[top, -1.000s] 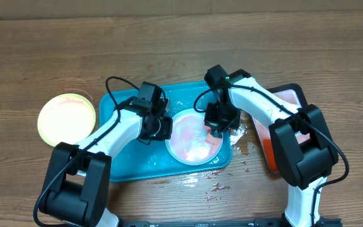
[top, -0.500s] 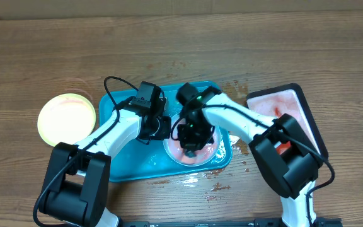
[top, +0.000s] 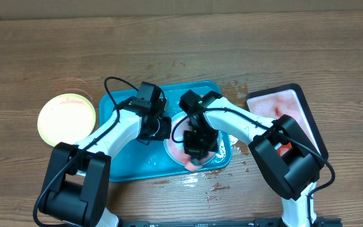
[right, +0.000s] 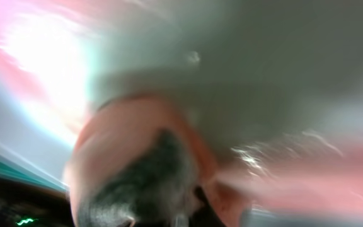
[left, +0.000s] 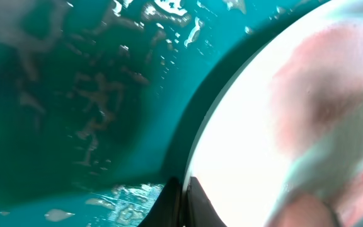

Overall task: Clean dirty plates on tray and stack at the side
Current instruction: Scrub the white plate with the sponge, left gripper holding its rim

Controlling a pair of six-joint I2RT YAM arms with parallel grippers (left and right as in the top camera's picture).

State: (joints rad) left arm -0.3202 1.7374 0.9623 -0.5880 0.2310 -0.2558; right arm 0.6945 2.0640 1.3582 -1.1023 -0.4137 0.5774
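Turquoise plastic in the middle of the wooden table (top: 43, 50): the tray (top: 181, 94), wet, dotted with droplets and thin pink smears. Holds the pale plate (top: 175, 151) in its right half, close to the front rim. Carries on that plate a blotchy pink film of sauce, plain in the left wrist view, with bright white around it

Left gripper (top: 161, 129) at the plate's left edge, jaws drawn narrow and pinched on the rim. Seen from the left wrist as one dark fingertip (left: 176, 203) clamped over the white edge, wet tray floor just beyond

Right gripper (top: 197, 146) directly above the plate's middle, hiding most of it. Jaws closed on a pink-orange wad (top: 194, 162), low against the plate and poking out toward the front. Fills the lower part of the right wrist view as a blurred lump; too smeared to tell cloth from sponge

Yellow-green plate (top: 67, 118) off the tray, lying flat on the wood well to the left, bright under the light. Cannot tell whether one or several stacked there

Black tray (top: 312, 121) of red liquid at the right, partly under the right arm. Red spatter (top: 222, 187) on the wood just in front of the turquoise tray's right corner
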